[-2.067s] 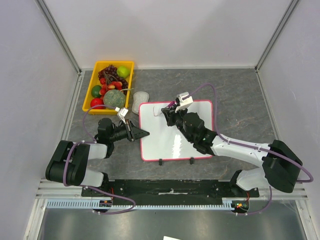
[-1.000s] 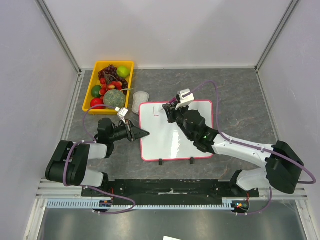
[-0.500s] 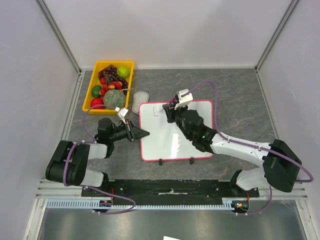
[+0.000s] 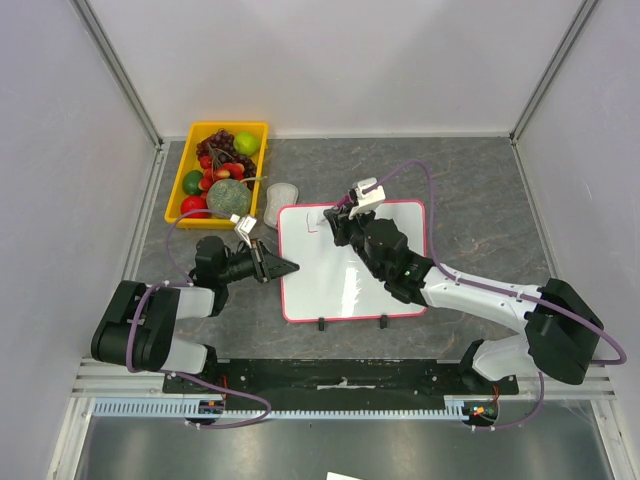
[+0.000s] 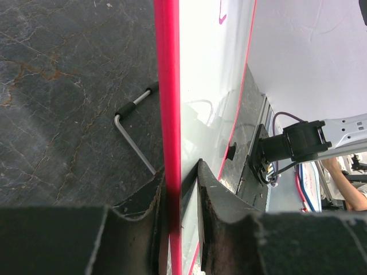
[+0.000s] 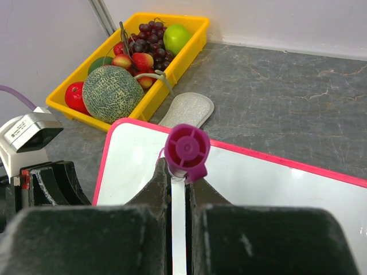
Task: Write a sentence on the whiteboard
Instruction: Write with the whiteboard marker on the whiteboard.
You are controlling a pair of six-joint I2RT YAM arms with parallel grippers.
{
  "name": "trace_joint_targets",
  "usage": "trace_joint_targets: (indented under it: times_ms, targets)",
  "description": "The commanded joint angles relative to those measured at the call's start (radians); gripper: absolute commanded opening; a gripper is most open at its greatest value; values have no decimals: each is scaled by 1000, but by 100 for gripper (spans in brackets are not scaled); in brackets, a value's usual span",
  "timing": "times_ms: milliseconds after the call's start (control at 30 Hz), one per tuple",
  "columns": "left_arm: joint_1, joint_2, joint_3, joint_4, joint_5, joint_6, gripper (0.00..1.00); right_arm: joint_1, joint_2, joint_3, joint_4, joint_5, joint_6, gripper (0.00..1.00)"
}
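One yellow bin [image 4: 258, 150] sits at the far left of the table in the top view, heaped with fruit, among it one netted melon [image 4: 228, 197]. The right wrist view shows more of its contents: dark grapes [image 6: 148, 44], a green apple [image 6: 176, 37] and several red pieces. Just right of the bin lies one grey oval pad [image 4: 283, 197], apart from the board's far left corner. There are two arms. The left gripper [image 4: 285, 267] hangs a little above the table and is clamped on the left edge of the single whiteboard [image 4: 335, 285]. Its own camera shows what the top view cannot: two dark fingers [image 5: 215, 197] pinching the pink frame from both faces, with a bent metal wire [image 5: 135, 132] on the stone beside it. The whiteboard stands propped at a slant in the middle of the table. Its two black feet [image 4: 320, 323] are on the near edge, and only one of them shows in the left wrist view. The sentence [image 4: 312, 222] is no more than a short pink stroke near the far left corner, seen also as a magenta tick [image 5: 222, 16]. The right gripper [image 4: 340, 222] hangs over that corner, closed around one marker [image 6: 187, 150]. The marker's magenta end faces the wrist camera, and its tip is hidden in every view.
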State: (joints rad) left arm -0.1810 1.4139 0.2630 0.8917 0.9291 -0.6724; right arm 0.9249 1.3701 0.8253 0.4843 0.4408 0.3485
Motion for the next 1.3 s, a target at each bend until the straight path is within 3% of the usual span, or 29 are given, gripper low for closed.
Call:
trace_joint_targets:
  times_ms: [0,633,1267]
  targets:
    - [-2,11,4,16,-9,43,2,-6,3,-9,-21,-10,7,0]
    - [-2,10,2,15,-10,45,2,-11,-63,-77,-53,47,23,0]
    - [-2,8,2,15,-10,45,2,-34,-34,6,-27,70,7,0]
